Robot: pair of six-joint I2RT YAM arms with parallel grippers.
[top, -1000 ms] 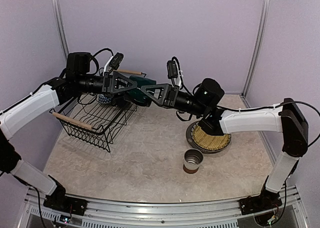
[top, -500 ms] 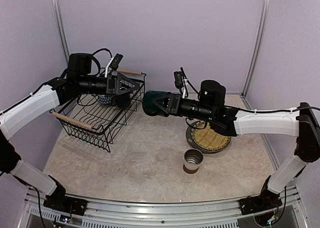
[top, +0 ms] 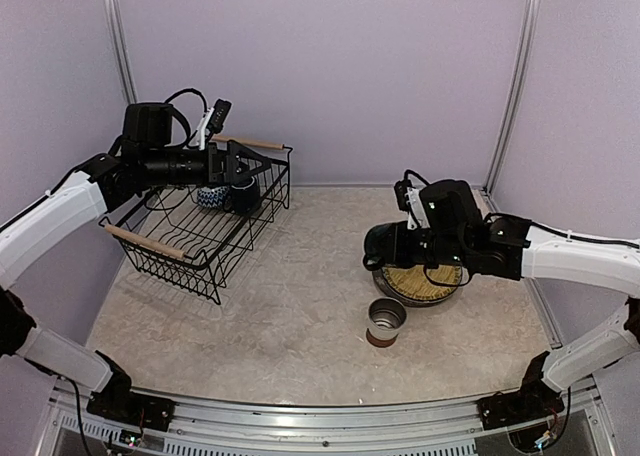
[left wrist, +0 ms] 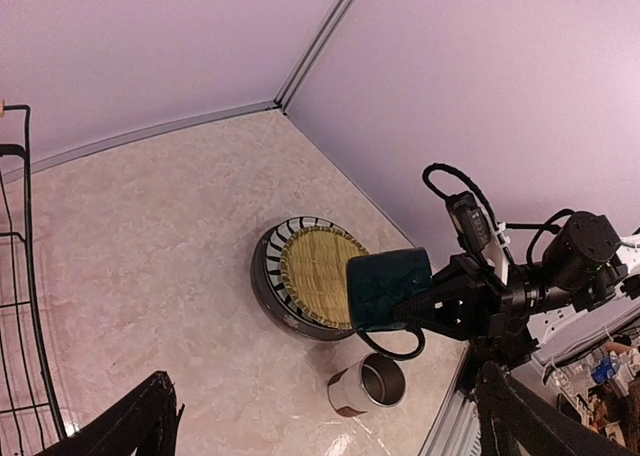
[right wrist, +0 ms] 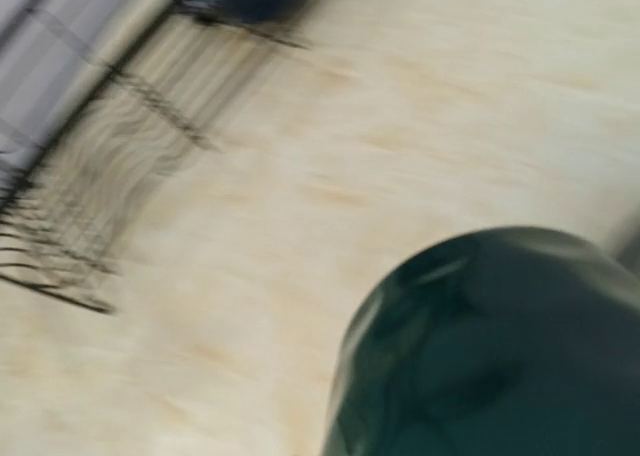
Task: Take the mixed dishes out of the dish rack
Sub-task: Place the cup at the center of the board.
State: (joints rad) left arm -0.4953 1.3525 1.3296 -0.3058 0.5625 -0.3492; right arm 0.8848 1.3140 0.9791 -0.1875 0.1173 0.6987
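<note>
The black wire dish rack (top: 170, 238) with wooden handles stands at the back left. A dark blue mug (top: 241, 195) and a small patterned bowl (top: 210, 197) sit in it. My left gripper (top: 247, 166) hovers above the rack's right end, open and empty, its fingers (left wrist: 135, 426) wide apart. My right gripper (top: 398, 244) is shut on the dark green mug (top: 379, 244), held in the air at the left edge of the plate stack (top: 385, 278). The yellow straw plate (top: 420, 277) tops that stack. The mug fills the lower right of the blurred right wrist view (right wrist: 490, 346). The grey brown-based cup (top: 386, 321) stands upright in front of the stack.
The left wrist view shows the plate stack (left wrist: 300, 276), the green mug (left wrist: 388, 288) beside it, and the cup (left wrist: 368, 386). Purple walls close in the back and both sides. A metal rail (top: 320, 431) runs along the near edge.
My right arm has drawn back from the rack to the right and down, carrying the green mug to the plate stack. My left gripper has pulled back slightly over the rack.
</note>
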